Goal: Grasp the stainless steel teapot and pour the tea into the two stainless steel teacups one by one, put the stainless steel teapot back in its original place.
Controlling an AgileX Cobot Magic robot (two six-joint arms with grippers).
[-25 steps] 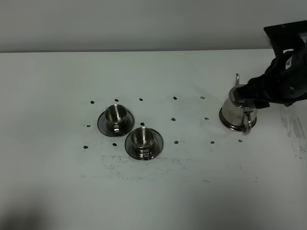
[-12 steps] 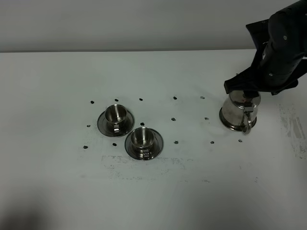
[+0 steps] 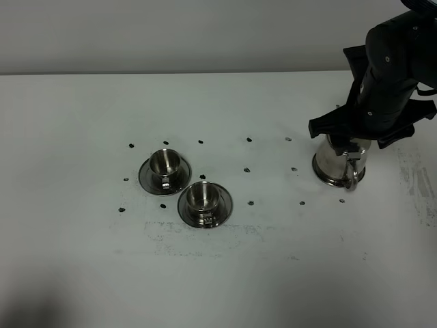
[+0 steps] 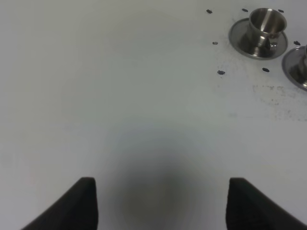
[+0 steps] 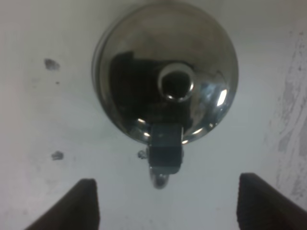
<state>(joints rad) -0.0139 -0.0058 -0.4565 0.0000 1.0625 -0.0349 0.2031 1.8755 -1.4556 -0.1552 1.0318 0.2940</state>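
The stainless steel teapot (image 3: 339, 166) stands upright on the right side of the table, handle toward the front. In the right wrist view I look straight down on its lid knob (image 5: 176, 84) and loop handle (image 5: 166, 154). My right gripper (image 5: 170, 206) hovers above it, open, fingers clear of the pot. The right arm (image 3: 386, 82) covers the pot's top. Two stainless steel teacups sit on saucers left of centre, one further back (image 3: 164, 162) and one nearer (image 3: 202, 195). My left gripper (image 4: 165, 203) is open over bare table, with the back cup (image 4: 266, 23) far off.
Small black dots mark the table around the cups and teapot (image 3: 248, 169). Scuffed patches show at the right edge (image 3: 418, 181) and in front of the cups (image 3: 205, 232). The wall edge runs along the back (image 3: 205, 72).
The right arm swung from beside the teapot to above it. The teapot stayed upright, and the right gripper's fingers came off it.
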